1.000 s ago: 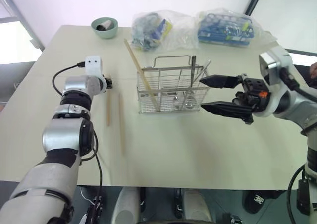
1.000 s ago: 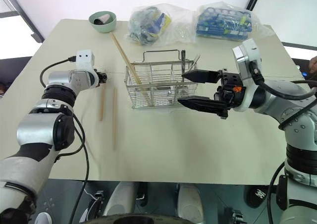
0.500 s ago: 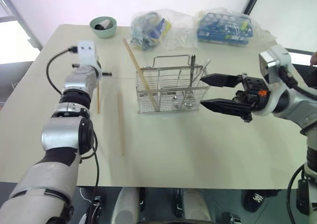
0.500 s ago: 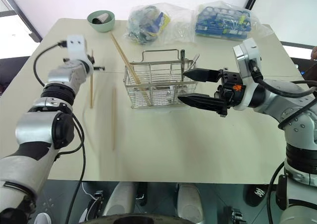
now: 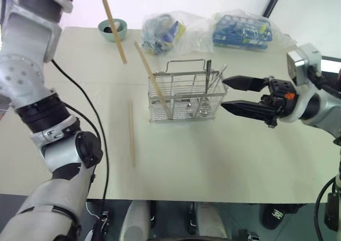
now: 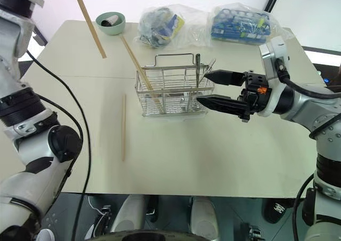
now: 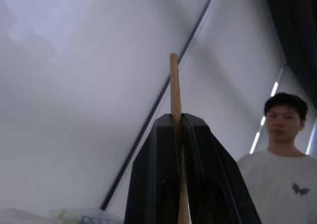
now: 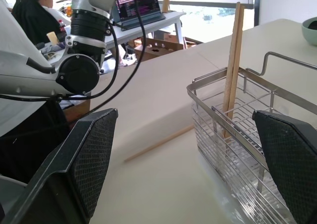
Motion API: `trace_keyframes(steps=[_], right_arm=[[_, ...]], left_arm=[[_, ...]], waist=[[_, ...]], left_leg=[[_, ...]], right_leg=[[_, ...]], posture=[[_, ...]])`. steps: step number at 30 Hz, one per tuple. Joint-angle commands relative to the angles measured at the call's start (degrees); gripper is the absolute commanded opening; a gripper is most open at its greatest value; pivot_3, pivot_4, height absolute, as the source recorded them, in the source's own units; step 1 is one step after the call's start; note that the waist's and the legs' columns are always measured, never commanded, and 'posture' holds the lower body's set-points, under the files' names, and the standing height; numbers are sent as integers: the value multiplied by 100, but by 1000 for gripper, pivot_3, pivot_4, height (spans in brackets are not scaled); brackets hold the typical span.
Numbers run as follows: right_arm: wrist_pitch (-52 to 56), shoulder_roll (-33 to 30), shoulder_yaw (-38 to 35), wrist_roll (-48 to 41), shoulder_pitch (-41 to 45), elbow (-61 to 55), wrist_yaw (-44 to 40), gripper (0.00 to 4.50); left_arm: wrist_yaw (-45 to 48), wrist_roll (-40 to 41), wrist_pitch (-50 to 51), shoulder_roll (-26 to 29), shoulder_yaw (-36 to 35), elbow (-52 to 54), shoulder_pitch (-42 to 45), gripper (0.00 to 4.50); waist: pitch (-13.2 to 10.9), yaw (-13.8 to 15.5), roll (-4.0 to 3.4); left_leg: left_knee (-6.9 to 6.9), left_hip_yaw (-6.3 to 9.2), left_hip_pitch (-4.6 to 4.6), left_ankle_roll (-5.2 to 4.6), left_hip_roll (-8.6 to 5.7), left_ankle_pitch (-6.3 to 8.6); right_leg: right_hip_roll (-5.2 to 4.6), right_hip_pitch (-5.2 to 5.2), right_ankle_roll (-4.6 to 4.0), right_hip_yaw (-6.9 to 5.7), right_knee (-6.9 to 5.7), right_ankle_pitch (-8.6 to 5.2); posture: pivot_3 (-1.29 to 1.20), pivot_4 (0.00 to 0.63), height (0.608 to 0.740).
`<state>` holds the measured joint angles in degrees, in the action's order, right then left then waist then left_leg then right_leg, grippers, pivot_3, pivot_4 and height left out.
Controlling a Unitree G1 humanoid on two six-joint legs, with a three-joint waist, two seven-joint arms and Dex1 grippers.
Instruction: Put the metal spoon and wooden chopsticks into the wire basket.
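My left gripper is shut on a wooden chopstick, held high over the table's far left; the stick slants down in the air. A second chopstick lies on the table left of the wire basket. Another chopstick leans in the basket's left end. The metal spoon stands in its right end. My right gripper is open, level, just right of the basket, with nothing between its fingers.
A green bowl sits at the table's far left corner. Two clear bags of blue items lie behind the basket. A person stands beyond the table.
My left arm has swung up from the table, lifting one chopstick high into the air. The other chopstick stays on the table. The right gripper has kept still.
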<state>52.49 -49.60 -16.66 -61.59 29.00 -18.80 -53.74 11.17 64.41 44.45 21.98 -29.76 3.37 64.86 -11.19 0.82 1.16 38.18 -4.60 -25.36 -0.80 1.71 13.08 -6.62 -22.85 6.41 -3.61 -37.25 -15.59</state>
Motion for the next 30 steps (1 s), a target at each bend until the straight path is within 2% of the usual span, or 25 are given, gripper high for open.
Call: trace_keyframes(steps=[1,12,21,24,30], right_arm=[[-112,53,-122,-81,68,-47,34,4500],[-47,109,-199,-208,163,-32,215,4500],[7,66,-310,-419,60,-121,508,4500],[20,70,-309,-458,73,-108,584,4500],[20,84,-266,-468,136,-26,634,4500]], left_arm=[[-71,-476,-283,-333,740,341,-145,34],[607,-2643,-2097,-1109,2203,-375,-343,34],[737,-3286,-2309,-1405,2716,9,-1233,34],[688,-3335,-2244,-1498,2733,183,-1461,1070],[512,-3250,-2039,-1592,2623,582,-1558,4002]], waist=[[1,24,1],[1,-5,2],[1,-7,1],[1,-7,1],[1,-1,1]], left_leg=[[1,3,0,0,-3,0],[-4,-9,-6,-2,0,0],[-3,-3,-8,-7,3,3],[-3,-2,-8,-9,4,4],[-2,-1,-9,-11,4,5]], right_leg=[[0,6,1,-2,4,0],[11,-8,4,1,10,2],[6,-7,4,2,14,2],[6,-7,4,2,15,3],[4,-6,4,2,15,3]], posture=[[0,150,717],[0,150,717],[0,150,717],[0,150,717],[0,150,717]])
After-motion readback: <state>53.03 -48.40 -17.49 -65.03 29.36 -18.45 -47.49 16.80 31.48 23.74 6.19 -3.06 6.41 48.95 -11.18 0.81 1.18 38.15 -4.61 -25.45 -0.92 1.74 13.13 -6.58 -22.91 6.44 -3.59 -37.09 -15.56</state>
